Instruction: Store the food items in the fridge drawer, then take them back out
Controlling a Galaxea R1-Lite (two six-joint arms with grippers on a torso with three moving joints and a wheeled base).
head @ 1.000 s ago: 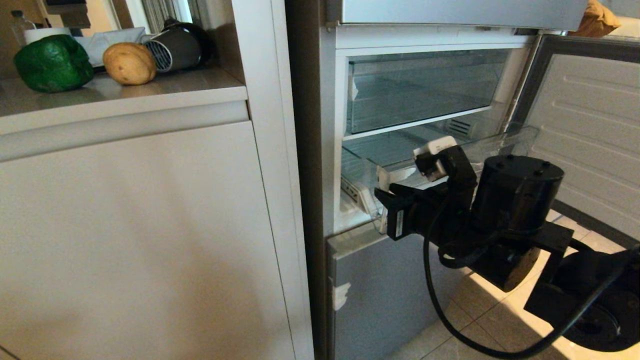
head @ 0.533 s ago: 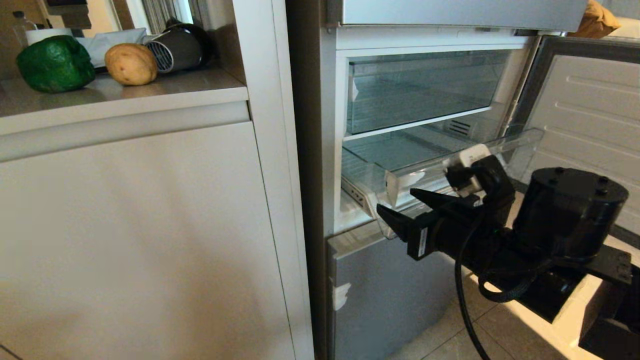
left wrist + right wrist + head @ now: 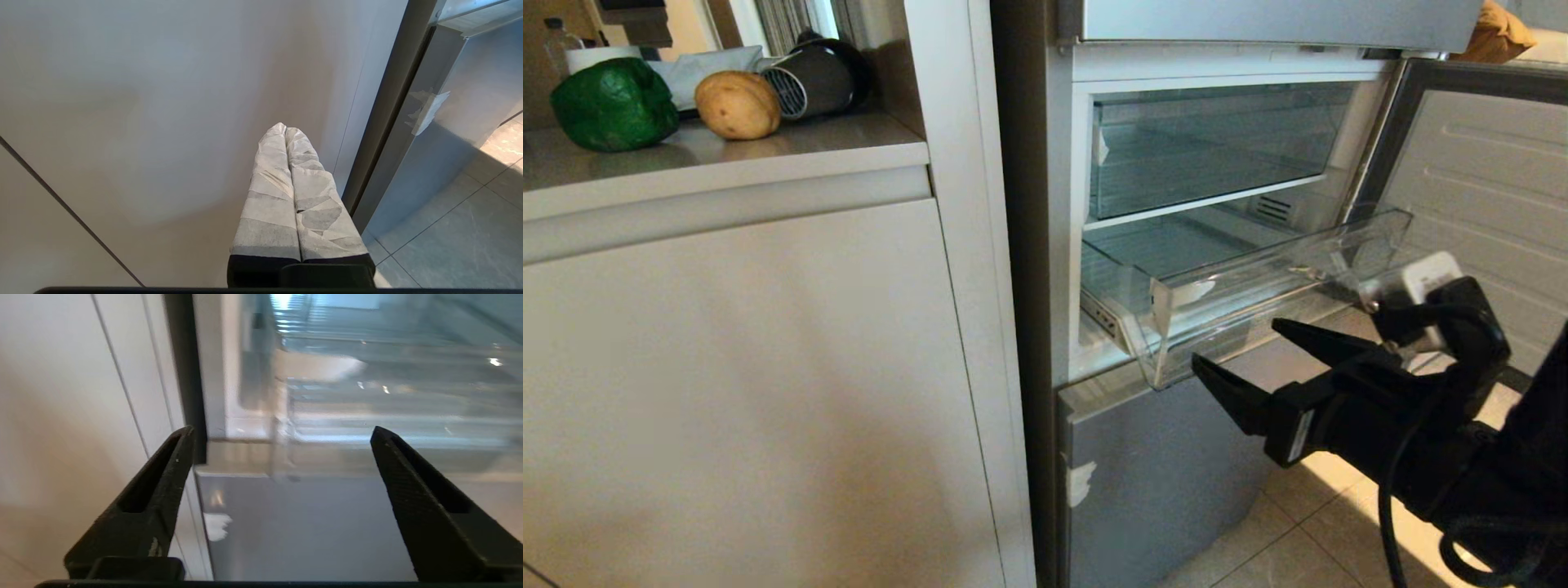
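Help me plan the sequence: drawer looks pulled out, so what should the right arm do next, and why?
Probably swing the right gripper, open and empty just off the fridge drawer, up toward the counter: the green pepper and brown bun-like lump sit there, and the drawer holds nothing.

My right arm (image 3: pixel 1462 457) runs off the lower right of the head frame; the drawer (image 3: pixel 367 400) is smeared in my right wrist view.

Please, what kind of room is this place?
Most likely a home kitchen. An open fridge with a clear pulled-out drawer stands beside a pale cabinet with a counter, where a green pepper and a brown bun-like lump lie. The floor is tiled.
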